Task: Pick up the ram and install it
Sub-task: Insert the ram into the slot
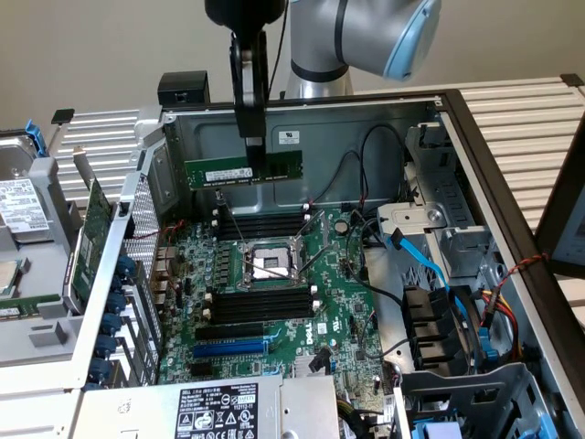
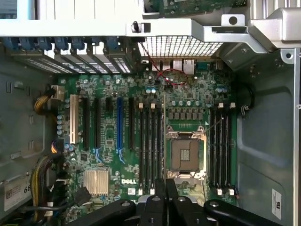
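Observation:
The ram (image 1: 283, 168), a long thin green stick with a white label strip, hangs level in the air inside the open computer case. My gripper (image 1: 255, 157) is shut on it from above, a little past its middle. The stick is held above the motherboard (image 1: 334, 315), over the gap between the near bank of black memory slots (image 1: 260, 224) and the CPU socket, apart from them. In the wrist view my black fingers (image 2: 160, 190) sit close together between the two banks of black slots (image 2: 150, 141) (image 2: 221, 146), near the CPU socket (image 2: 184, 153).
A second bank of black slots (image 1: 251, 304) lies farther back and a blue slot (image 1: 233, 347) nearer on the board. Cables (image 1: 430, 274) crowd the exterior view's right. A green expansion card (image 1: 91, 238) and a drive (image 1: 18, 215) lie outside the case wall (image 1: 302, 128).

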Robot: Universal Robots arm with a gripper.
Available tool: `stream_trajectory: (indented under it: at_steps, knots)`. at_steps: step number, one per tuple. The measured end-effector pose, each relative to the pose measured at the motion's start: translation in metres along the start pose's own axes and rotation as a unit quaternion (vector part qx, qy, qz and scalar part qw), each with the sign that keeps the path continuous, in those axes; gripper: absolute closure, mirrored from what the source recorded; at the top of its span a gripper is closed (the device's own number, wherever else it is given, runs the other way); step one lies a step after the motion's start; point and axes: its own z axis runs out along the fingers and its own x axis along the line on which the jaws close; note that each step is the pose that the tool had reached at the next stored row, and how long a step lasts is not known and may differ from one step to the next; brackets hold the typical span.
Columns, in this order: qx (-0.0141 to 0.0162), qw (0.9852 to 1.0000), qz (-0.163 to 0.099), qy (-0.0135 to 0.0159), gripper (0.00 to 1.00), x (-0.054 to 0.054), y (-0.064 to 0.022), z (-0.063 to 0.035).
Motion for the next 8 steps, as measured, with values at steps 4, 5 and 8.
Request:
stream_trajectory:
  at_steps: [4, 5, 8]
  knots:
    - [-0.0033, 1.0, 0.0, 0.0001, 0.88, -0.0019, -0.002, 0.0066]
    - [-0.0047, 1.0, 0.0, 0.0001, 0.88, -0.0036, -0.002, 0.0077]
    - [-0.0075, 1.0, 0.0, 0.002, 0.88, -0.0087, -0.0021, 0.0109]
